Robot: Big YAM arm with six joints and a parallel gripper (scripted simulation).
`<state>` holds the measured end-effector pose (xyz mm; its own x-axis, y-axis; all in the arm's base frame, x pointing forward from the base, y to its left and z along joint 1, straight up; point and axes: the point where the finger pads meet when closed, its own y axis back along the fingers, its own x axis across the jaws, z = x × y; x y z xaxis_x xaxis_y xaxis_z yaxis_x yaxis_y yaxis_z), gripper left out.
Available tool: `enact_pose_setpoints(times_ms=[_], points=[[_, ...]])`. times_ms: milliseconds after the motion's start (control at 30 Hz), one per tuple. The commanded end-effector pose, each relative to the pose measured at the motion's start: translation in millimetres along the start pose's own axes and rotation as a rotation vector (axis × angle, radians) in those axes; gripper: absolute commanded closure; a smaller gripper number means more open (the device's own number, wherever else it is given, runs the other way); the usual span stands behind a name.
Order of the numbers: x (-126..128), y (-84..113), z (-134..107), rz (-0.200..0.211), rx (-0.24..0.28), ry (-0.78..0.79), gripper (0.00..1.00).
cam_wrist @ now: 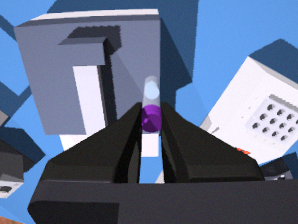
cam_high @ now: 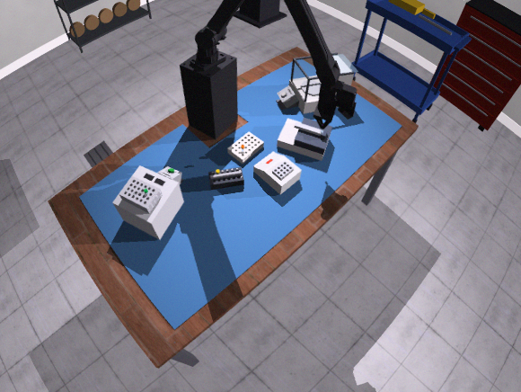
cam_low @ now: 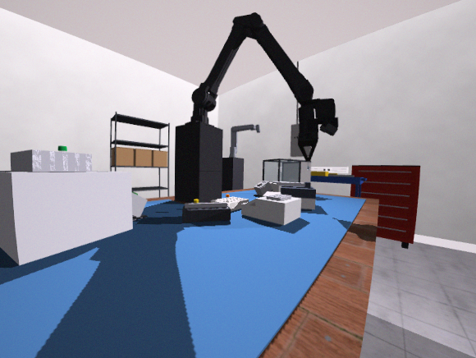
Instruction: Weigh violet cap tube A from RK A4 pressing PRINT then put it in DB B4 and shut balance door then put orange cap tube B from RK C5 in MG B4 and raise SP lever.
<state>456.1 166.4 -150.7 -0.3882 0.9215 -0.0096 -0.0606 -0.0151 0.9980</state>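
My gripper (cam_high: 322, 121) (cam_low: 308, 158) (cam_wrist: 151, 111) is shut on tube A (cam_wrist: 151, 120), gripped at its violet cap. Its clear body points down over the spectrophotometer SP (cam_high: 287, 140) (cam_wrist: 42, 85), clear of it. The balance (cam_high: 309, 107) stands at the back with its door pane (cam_high: 344, 66) slid away from the glass box, open. The dry block DB (cam_high: 269, 173) (cam_low: 272, 211) (cam_wrist: 225, 107) has bores in its top. Orange-capped tube B (cam_high: 242, 147) (cam_low: 227, 195) stands in the rack (cam_high: 242, 159). The magnet block (cam_high: 226, 181) (cam_low: 205, 215) holds a yellow-capped tube. The SP lever's position is unclear.
The mixer (cam_high: 167, 211) (cam_low: 70, 205) stands at the opposite end of the bench mat, with a green-capped tube (cam_high: 145, 191) (cam_low: 62, 148) in its block. The balance's glass box (cam_low: 274, 170) rises close to SP. The arm's pedestal (cam_high: 213, 96) stands behind the rack.
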Motion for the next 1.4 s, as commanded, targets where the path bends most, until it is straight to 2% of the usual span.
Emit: enact_pose_setpoints(times_ms=[0, 67, 133, 200, 333, 400, 467, 567, 600, 633, 767, 833, 900, 967, 1000, 1133, 1167, 1367], points=[[-9.8, -13.4, -8.2, 0.003, 0.016, 0.009, 0.91], [-25.7, -16.3, -10.6, -0.001, 0.021, -0.080, 0.91], [-40.6, -20.9, -18.0, 0.001, 0.026, -0.067, 0.91], [-55.8, -24.6, -24.2, -0.002, 0.034, -0.155, 0.91], [-81.7, -31.0, -35.0, -0.002, 0.036, -0.142, 0.91], [-96.3, -34.3, -41.6, -0.003, 0.042, -0.230, 0.91], [-110.3, -38.0, -50.0, -0.002, 0.045, -0.217, 0.91], [-114.8, -39.2, -52.8, -0.002, 0.045, -0.217, 0.91], [-123.6, -39.6, -51.5, -0.004, 0.040, -0.258, 0.91], [-129.6, -41.9, -58.2, -0.003, 0.048, -0.305, 0.91], [-155.9, -49.4, -80.5, -0.002, 0.058, -0.318, 0.91], [-168.9, -52.5, -90.3, -0.003, 0.063, -0.393, 0.91], [-177.5, -54.6, -97.3, -0.003, 0.063, -0.375, 0.91], [-190.0, -57.5, -107.6, -0.003, 0.067, -0.454, 0.91], [-195.9, -59.1, -113.3, -0.002, 0.067, -0.432, 0.91], [-197.6, -59.5, -114.8, -0.002, 0.066, -0.432, 0.91], [-190.6, -58.2, -105.2, -0.002, 0.064, -0.409, 0.91], [-187.5, -44.4, -99.8, -0.008, 0.046, -0.431, 0.91]])
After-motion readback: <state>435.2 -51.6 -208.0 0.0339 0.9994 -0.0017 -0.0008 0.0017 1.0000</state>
